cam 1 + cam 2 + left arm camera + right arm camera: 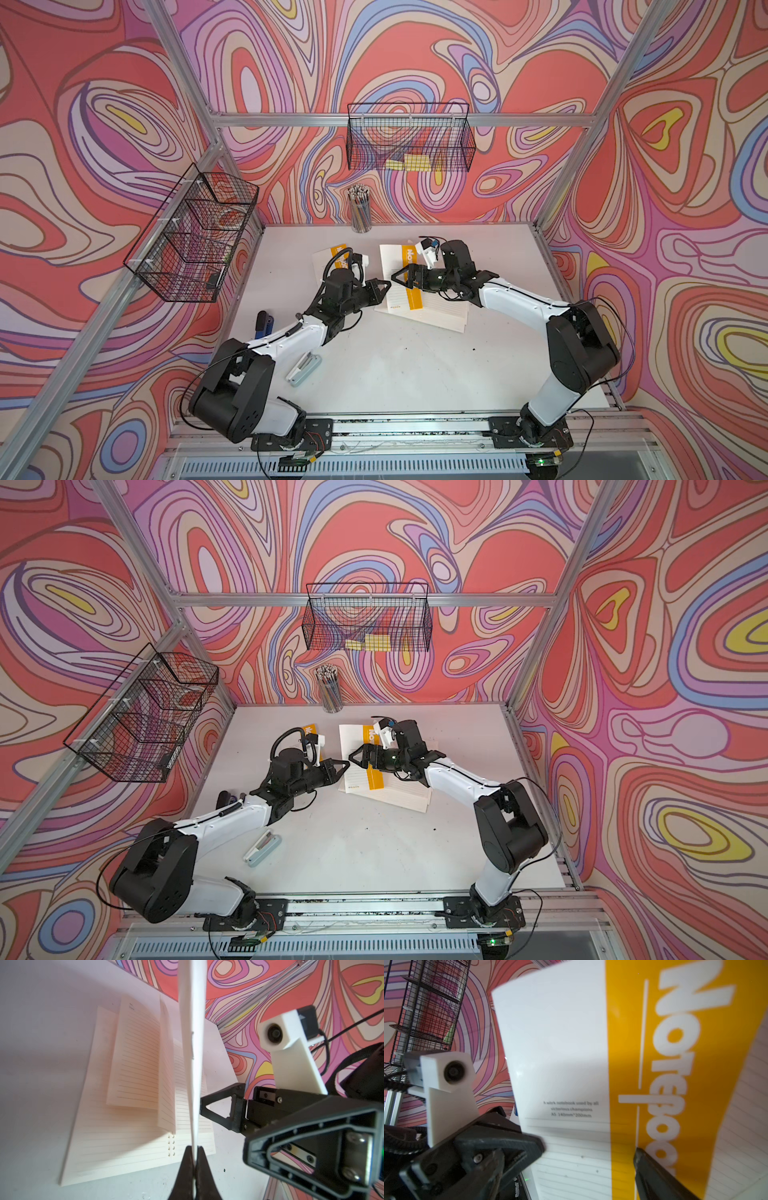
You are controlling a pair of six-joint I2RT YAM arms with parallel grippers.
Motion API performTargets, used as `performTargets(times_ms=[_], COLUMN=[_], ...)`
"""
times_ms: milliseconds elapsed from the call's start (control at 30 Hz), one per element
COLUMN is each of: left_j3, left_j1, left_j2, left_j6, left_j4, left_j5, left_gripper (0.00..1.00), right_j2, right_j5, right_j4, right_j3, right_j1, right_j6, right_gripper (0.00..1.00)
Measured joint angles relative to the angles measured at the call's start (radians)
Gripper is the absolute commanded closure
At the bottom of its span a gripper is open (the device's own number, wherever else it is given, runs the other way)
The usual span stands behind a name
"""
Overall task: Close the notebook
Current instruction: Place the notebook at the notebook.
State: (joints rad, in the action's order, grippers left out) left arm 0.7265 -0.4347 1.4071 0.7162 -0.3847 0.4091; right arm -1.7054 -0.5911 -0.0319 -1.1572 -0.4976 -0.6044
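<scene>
**A:** Where do the jaws stand?

**B:** The left gripper (387, 285) comes in from the left of the frame and is clamped on the pale long edge of the cover (390, 266). The left wrist view shows its fingers (187, 1169) pinched on that thin sheet. The right gripper (397, 276) reaches in from the right with its jaws apart, holding nothing, and its tip is just beside the left's.

**A:** And the notebook?

**B:** The notebook (440, 311) lies on the table (395, 374) just right of the frame's centre. Its long axis runs near to far, so both grippers meet it sideways. The cover is raised off the pages, printed face toward the cameras. Its orange band (412, 291) is on the side away from the left gripper, and cream paper shows past the cover's right and lower edges.

**A:** What does the next move turn on?

**B:** Seen edge-on from the left wrist, the cover has the pages (116, 1136) on one side and the right gripper on the other. I judge the left arm, which has the hold, should carry the cover down onto them. A few leaves (166, 1064) stand up by the binding and could crease.

**A:** What lies farther back?

**B:** A second notebook (323, 259) sits partly under the left arm, and a pencil cup (360, 212) stands at the far edge. I judge neither is involved.
</scene>
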Motion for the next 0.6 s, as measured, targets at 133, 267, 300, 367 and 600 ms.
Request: performTargets(times_ms=[133,267,300,367,600], left_j3=[0.016,0.034,0.054,0.101,0.251], left_j1=[0.069,0.134,0.15,0.172,0.255], left_j2=[-0.023,-0.032,-0.032,-0.032,-0.03], left_j6=[-0.079,-0.127,-0.142,-0.166,-0.224], left_j4=[0.149,0.299,0.345,0.417,0.55], left_j5=[-0.018,-0.021,-0.021,-0.023,-0.024], left_gripper=[1.0,1.0,1.0,1.0,1.0], right_j2=[0.0,0.0,0.0,0.0,0.0], right_j5=[0.004,0.008,0.008,0.007,-0.02], right_j4=[-0.009,-0.009,-0.007,-0.004,0.0], right_j3=[0.0,0.0,0.0,0.0,-0.001], right_j1=[0.002,0.011,0.014,0.022,0.056], right_j6=[0.01,0.017,0.017,0.016,0.021], right_gripper=[0.02,0.02,0.02,0.02,0.02])
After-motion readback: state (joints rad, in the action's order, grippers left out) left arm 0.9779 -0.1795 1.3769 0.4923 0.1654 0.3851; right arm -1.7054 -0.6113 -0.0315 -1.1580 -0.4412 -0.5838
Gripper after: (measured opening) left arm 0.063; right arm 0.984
